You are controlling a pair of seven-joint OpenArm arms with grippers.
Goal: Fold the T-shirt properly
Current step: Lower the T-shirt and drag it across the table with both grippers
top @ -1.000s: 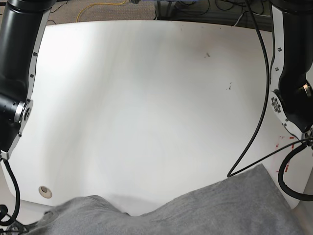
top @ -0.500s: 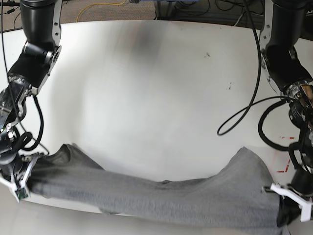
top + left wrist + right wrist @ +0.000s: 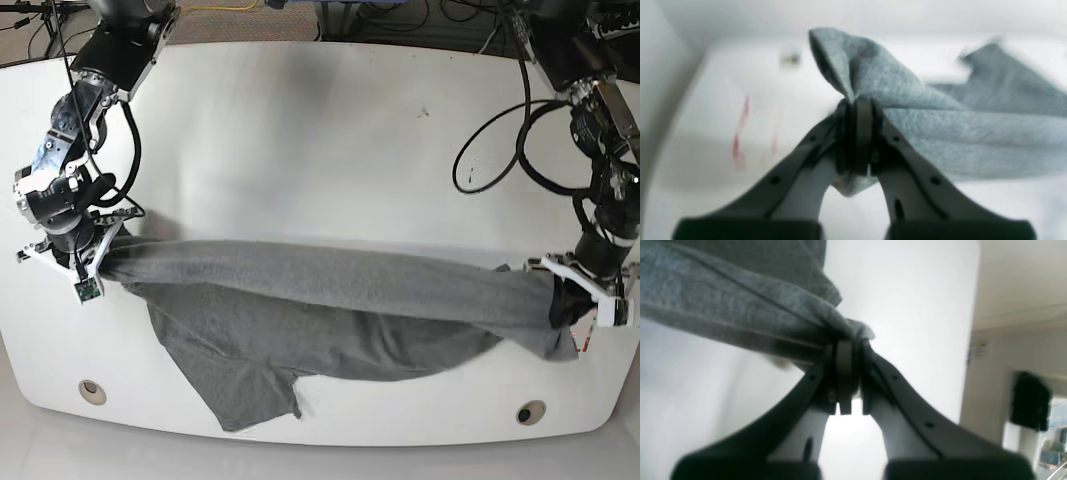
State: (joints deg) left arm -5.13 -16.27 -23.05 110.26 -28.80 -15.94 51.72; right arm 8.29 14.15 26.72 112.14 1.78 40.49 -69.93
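**T-shirt stretched between both arms over the table**

We found the T-shirt (image 3: 330,300) pulled into a long grey band across the near half of the white table (image 3: 330,140); its lower part sagged onto the tabletop, with a flap reaching toward the near edge. Our left gripper (image 3: 858,133) was clenched on a bunched corner of the cloth, at the right side of the base view; our right gripper (image 3: 845,373) was clamped tight on the opposite end, at that view's left side. We saw no containers on the table; two small round holes (image 3: 92,391) sat near its front edge. We could read no brand, label or print on the shirt; red marks (image 3: 740,133) lay on the table near the left gripper, too blurred to read.
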